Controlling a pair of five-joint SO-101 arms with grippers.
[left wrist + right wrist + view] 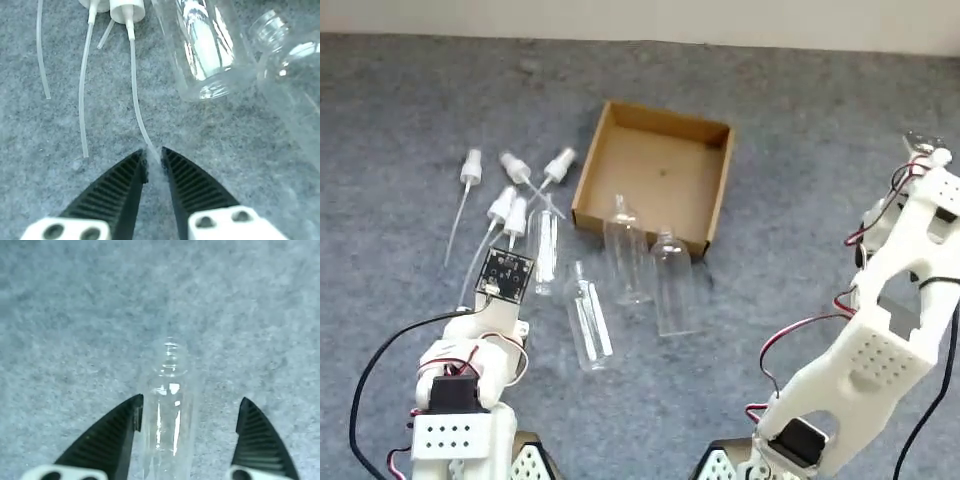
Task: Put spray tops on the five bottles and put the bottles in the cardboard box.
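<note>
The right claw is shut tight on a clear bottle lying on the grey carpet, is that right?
No. The right claw is open, its jaws either side of the clear bottle, as the right wrist view shows. The bottle does lie on the grey carpet.

The left arm [470, 380] is stretched forward and low, and the left gripper [153, 154] is parted by only a narrow gap. The right arm [880, 350] is raised and folded, and the right gripper [190, 405] is spread wide.

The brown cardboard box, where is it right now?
High view: the brown cardboard box sits centrally, clear plastic bottles lying at its near wall, white spray tops to its left.
</note>
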